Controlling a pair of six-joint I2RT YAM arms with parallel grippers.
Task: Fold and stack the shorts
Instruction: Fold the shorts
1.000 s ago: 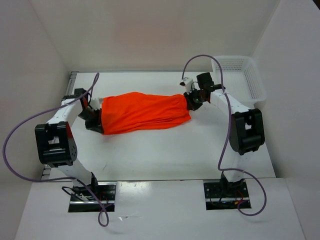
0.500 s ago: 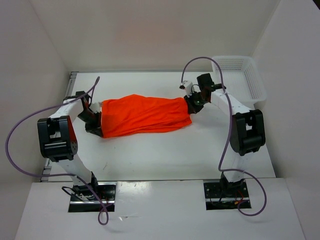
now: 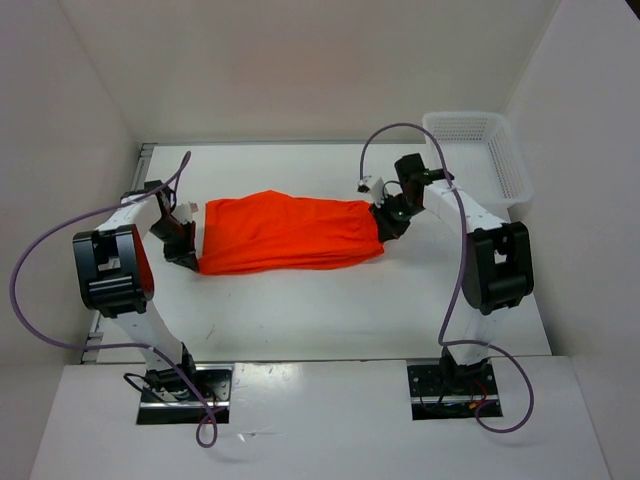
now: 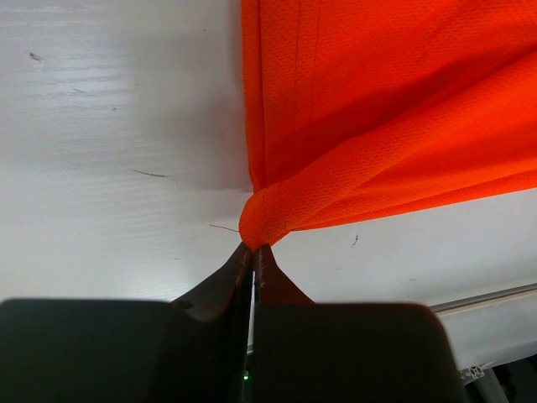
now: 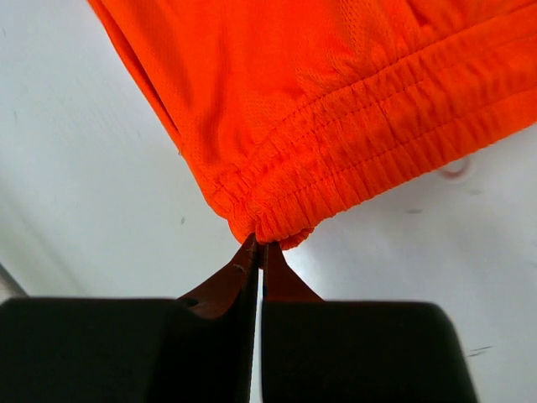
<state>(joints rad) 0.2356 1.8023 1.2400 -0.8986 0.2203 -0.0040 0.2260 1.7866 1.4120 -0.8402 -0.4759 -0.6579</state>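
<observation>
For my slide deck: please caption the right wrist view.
Right gripper shut on the elastic waistband corner of the orange shorts, over the white table.

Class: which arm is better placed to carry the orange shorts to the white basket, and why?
Probably the right arm: its jaws pinch the shorts' waistband end nearest the basket; the left arm holds the far end.

Orange shorts [image 3: 285,232] stretched sideways across the table.
</observation>
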